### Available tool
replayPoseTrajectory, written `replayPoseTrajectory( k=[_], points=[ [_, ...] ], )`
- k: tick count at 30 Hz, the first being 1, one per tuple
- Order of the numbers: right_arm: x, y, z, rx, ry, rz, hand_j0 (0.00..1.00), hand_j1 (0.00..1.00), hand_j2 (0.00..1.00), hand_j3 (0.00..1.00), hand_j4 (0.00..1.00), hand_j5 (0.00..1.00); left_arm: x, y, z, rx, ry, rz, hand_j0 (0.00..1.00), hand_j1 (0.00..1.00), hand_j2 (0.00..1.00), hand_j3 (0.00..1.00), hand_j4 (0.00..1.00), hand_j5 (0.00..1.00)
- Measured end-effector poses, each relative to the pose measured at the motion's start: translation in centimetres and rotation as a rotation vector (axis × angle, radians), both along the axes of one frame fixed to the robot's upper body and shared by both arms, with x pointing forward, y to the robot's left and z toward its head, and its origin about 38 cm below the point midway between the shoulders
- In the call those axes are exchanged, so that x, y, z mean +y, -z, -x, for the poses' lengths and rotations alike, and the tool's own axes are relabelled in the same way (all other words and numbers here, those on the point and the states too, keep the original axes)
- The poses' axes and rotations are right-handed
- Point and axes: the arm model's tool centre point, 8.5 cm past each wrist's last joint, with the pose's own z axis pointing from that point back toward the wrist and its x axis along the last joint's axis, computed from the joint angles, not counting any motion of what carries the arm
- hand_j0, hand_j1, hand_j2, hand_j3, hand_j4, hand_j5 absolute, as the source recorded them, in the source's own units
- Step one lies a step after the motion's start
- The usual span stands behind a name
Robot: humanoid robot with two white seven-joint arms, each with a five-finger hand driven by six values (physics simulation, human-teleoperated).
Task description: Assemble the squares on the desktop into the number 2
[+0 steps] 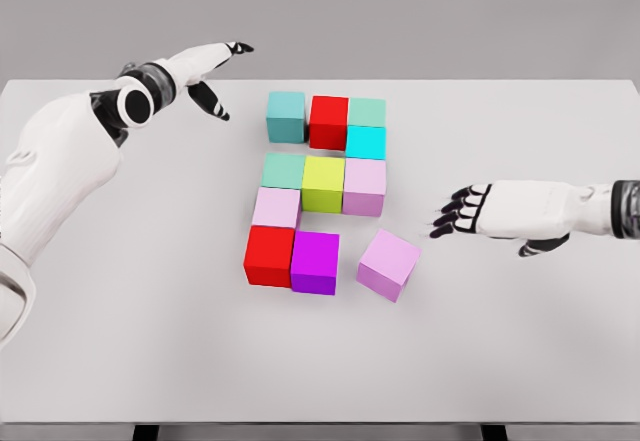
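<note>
Coloured cubes sit at the middle of the white table [520, 351]. The top row holds a teal cube [286, 116], a red cube [329, 121] and a mint cube [367, 112], with a cyan cube [366, 142] just below the mint one. The middle row has a green-teal cube [283, 170], a yellow-green cube [323, 182] and a pale pink cube [365, 185]. Below sit a light pink cube [276, 207], a red cube [269, 255] and a magenta cube [315, 261]. A lilac cube [388, 263] lies apart and turned askew. My right hand [455, 211] is open to its right. My left hand [215, 81] is open, raised at the far left.
The table's far edge runs just behind the top row of cubes. Bare tabletop lies in front of the cubes and on both sides.
</note>
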Motion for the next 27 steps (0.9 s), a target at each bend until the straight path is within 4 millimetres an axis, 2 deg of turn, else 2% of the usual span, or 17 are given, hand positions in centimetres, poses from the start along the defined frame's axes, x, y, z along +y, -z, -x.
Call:
replayPoseTrajectory(
  k=[5, 11, 27],
  points=[
    [-0.6, 1.2, 1.1, 0.041, 0.001, 0.024, 1.0, 1.0, 1.0, 1.0, 1.0, 1.0, -0.7, -2.9, -0.3, 0.1, 0.107, -0.217, 1.0, 1.0, 1.0, 1.0, 1.0, 1.0],
    [0.1, 1.6, 1.5, 0.054, -0.023, 0.023, 1.0, 1.0, 1.0, 1.0, 1.0, 1.0, -0.3, -2.7, 0.0, 0.164, 0.12, -0.304, 1.0, 1.0, 1.0, 1.0, 1.0, 1.0],
    [1.1, 2.5, 0.4, 0.058, -0.017, -0.004, 1.0, 1.0, 1.0, 1.0, 1.0, 1.0, -1.7, -0.6, 0.6, 0.206, 0.154, -0.323, 1.0, 1.0, 1.0, 1.0, 1.0, 1.0]
  ],
)
